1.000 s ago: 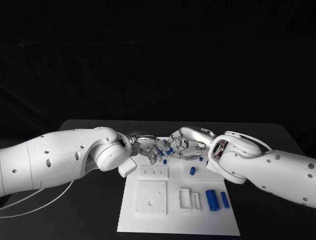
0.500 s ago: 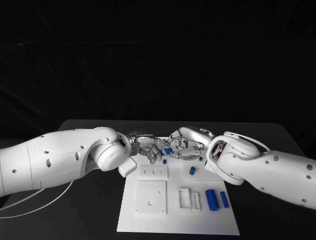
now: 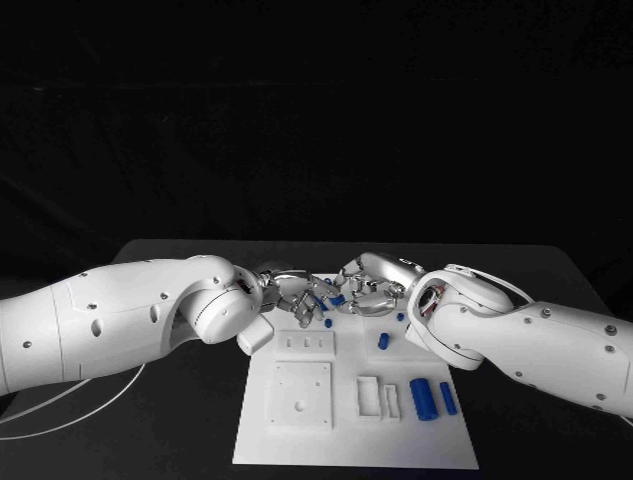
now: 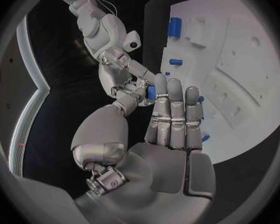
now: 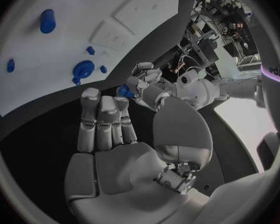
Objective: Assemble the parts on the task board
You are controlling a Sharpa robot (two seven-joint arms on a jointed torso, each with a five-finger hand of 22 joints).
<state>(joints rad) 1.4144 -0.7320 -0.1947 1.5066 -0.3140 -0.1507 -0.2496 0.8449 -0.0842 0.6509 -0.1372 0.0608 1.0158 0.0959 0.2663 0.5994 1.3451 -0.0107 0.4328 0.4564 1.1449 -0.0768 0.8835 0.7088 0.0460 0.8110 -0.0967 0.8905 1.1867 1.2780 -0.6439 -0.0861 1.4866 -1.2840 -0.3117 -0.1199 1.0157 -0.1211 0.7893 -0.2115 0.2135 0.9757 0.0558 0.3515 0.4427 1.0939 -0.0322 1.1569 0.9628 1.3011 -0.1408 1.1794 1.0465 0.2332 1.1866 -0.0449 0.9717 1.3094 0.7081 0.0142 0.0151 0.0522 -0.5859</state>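
A: Well, start big: the task board [image 3: 357, 420] is a stiff white plate with moulded recesses; what sits in them?

B: Near its right edge two blue cylinders [image 3: 421, 399] lie just beside the slotted white blocks [image 3: 377, 397]; a small blue peg [image 3: 385, 341] stands further up.

A: And the hands?

B: Above the board's far end, the left hand [image 3: 293, 293] and right hand [image 3: 367, 286] meet, fingertips pinching one small blue part [image 4: 151, 92] between them; which hand bears it, I cannot tell.

A: How will it handle?

B: Probably light, rigid, slick plastic; grip its sides, gently.
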